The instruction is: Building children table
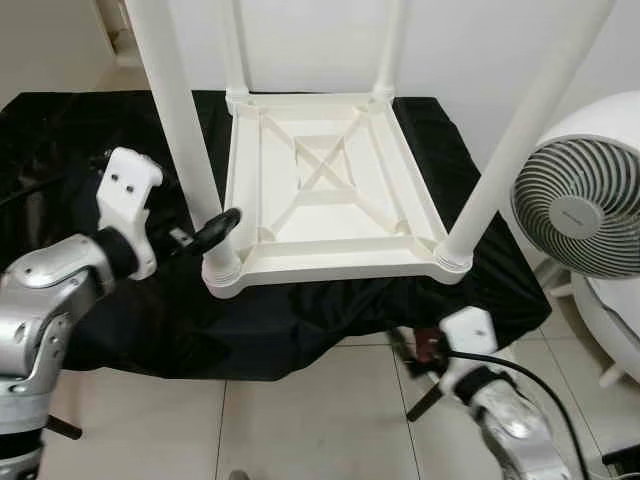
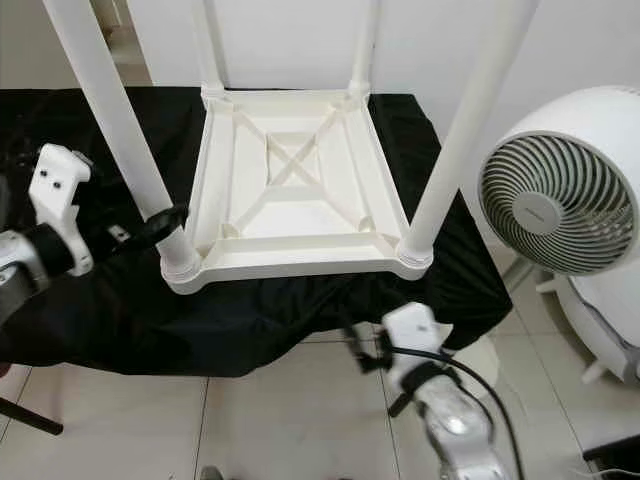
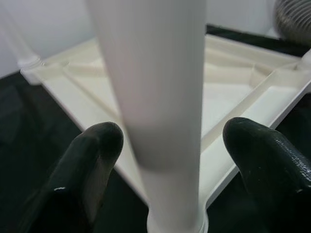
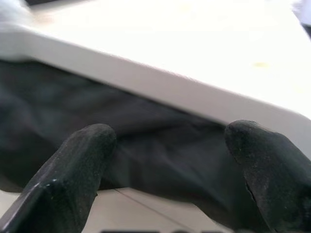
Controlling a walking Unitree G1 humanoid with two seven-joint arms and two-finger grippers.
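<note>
Lying upturned on the black cloth (image 1: 300, 330): white plastic children table (image 1: 330, 190), light, stiff, slippery-looking. Left pincer (image 1: 222, 226) spread around its near-left leg (image 1: 185, 130) just above the socket (best hold). Right pincer (image 1: 405, 345) spread, below the table's near edge.

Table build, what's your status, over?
Left gripper open around near-left leg. Right gripper open, low by black cloth. Table upside down. Fan at right.

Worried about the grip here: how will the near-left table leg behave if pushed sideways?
The leg looks like smooth, stiff plastic tube, so the open left end effector may slip on it. It is tall and seated at one end only, so it may wobble in the upturned table.
</note>
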